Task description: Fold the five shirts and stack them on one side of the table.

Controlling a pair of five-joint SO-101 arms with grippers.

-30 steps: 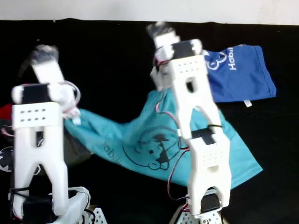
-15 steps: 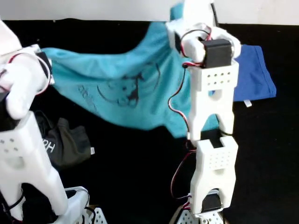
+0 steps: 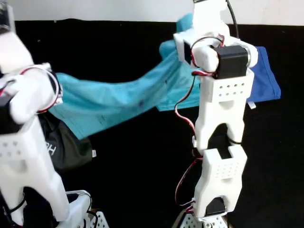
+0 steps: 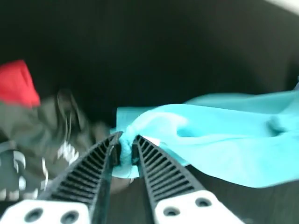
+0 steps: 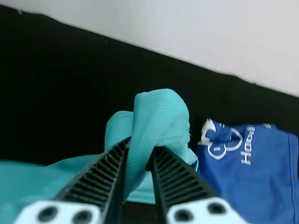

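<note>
Black cloth covers the table [image 3: 142, 190], with a white wall [image 3: 95, 9] along its far edge. A second ago the teal shirt [image 3: 109, 99] lay spread on the cloth with its print facing up. Half a second ago it was lifted as a broad sheet. Now it is pulled into a narrower band strung between the two arms, and the print hardly shows. Both arms have risen, and the right arm has gone further toward the far edge.

Two arms and four shirts can be counted: one teal, one dark, one red and one blue.

On the left, the left arm [image 3: 23, 133] stands tall at the near edge. The left gripper [image 4: 125, 144] has its jaws pressed together on a bunched corner of the teal shirt. The dark shirt [image 3: 66, 147] lies crumpled on the table beside that arm, under the teal cloth's left end. The red shirt [image 4: 16, 84] lies just beside the dark one.

From that corner the teal shirt stretches rightward and toward the far side, off the table for most of its length. Whether its lower edge touches the cloth cannot be told.

On the right, the right arm [image 3: 221, 123] reaches up and away. The right gripper [image 5: 138, 156] is clamped on a fold of the teal shirt, which stands up between and above its jaws. The blue shirt [image 3: 263, 83] lies folded flat at the far right of the table, partly behind this arm and just beside the gripped teal end.
</note>
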